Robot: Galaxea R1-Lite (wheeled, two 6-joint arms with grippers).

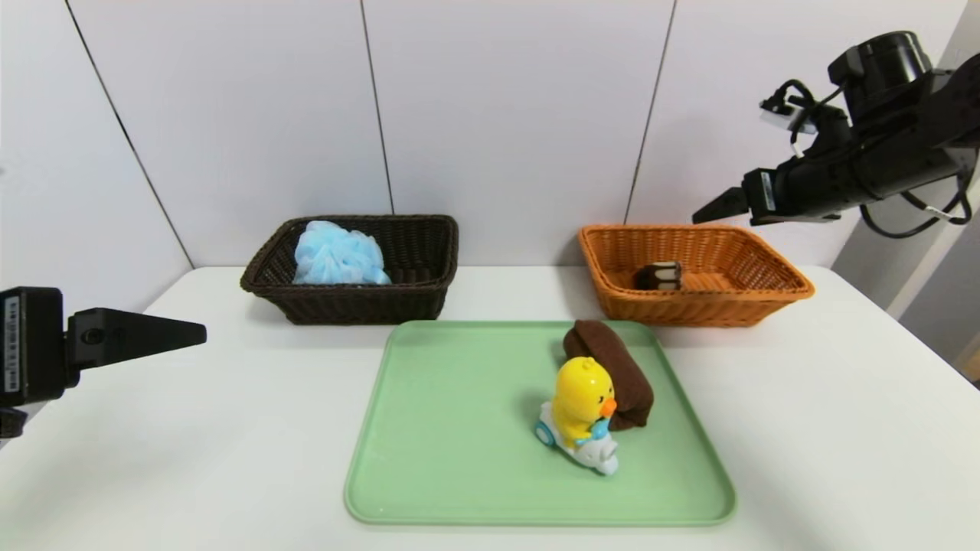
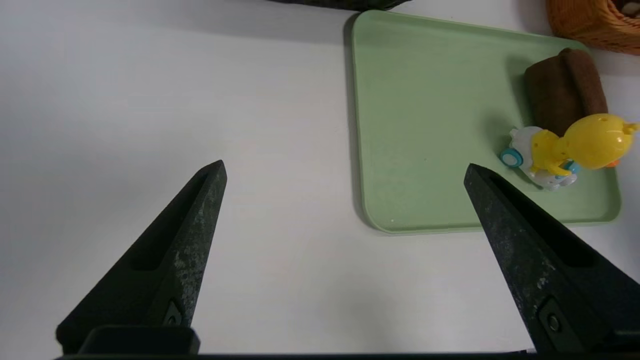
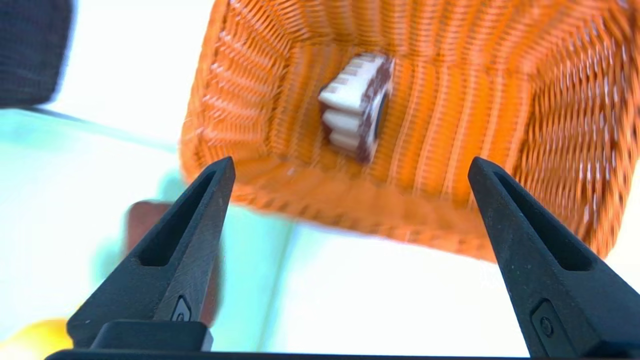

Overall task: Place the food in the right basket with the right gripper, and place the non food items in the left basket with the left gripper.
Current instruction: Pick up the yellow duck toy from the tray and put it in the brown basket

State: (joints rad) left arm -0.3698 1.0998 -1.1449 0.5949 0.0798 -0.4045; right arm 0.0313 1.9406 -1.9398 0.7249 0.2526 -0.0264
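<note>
Hovering above the orange basket (image 1: 773, 295) at far right, our right gripper (image 3: 350, 170) is spread wide and empty, with a cake slice (image 1: 660, 275) lying inside that basket. Our left gripper (image 2: 345, 170) waits spread at near left over the table (image 1: 230, 428). On the tray (image 1: 459, 428) the duck toy (image 1: 582, 413) touches a brown roll (image 1: 612, 363); a blue puff (image 1: 337, 256) sits in the dark basket (image 1: 413, 298) at far left.

Two baskets sit along the back edge of the white tabletop (image 1: 842, 428): dark brown wicker basket (image 1: 429, 252) back-left, orange wicker basket (image 1: 766, 298) back-right. Light blue mesh bath puff (image 1: 339, 255) lies in the dark one, left side. Chocolate-and-cream cake piece (image 1: 660, 275) lies in the orange one. Green rectangular plastic tray (image 1: 459, 428) sits front-centre, before both baskets. On the tray's right half: rolled brown towel (image 1: 620, 363) toward the back-right corner, yellow duck toy on a white scooter (image 1: 582, 409) just before it, touching.
</note>
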